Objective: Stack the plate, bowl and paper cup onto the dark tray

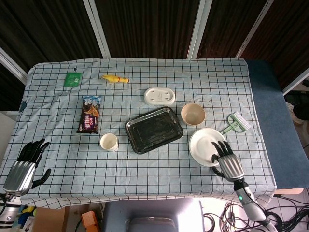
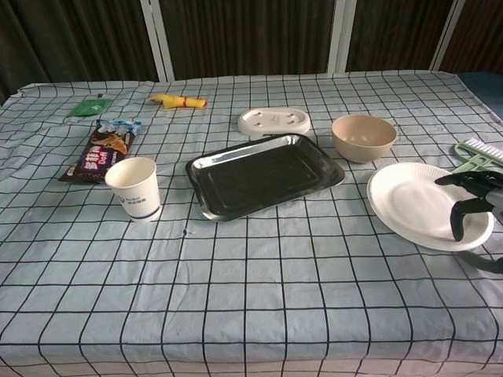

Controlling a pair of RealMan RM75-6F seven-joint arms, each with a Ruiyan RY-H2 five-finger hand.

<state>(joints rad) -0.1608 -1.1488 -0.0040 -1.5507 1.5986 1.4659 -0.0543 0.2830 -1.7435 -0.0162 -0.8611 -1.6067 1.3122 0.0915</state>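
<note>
Two risks as my right hand (image 1: 227,159), fingers spread over the plate (image 1: 203,145) just right of the dark tray (image 1: 153,129): pressing its rim could tip it or push it into the bowl (image 1: 193,114).

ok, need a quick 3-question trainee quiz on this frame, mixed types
1. True or false: the paper cup already stands on the dark tray.
2. Multiple choice: the right hand has its fingers over which item? A) the bowl B) the white plate C) the soap dish
3. Fill in: the left hand is at the near left table edge, holding ____.

Key:
1. False; the cup stands on the cloth, left of the tray.
2. B; whether they grip the plate cannot be told.
3. Nothing; its fingers are spread.
</note>
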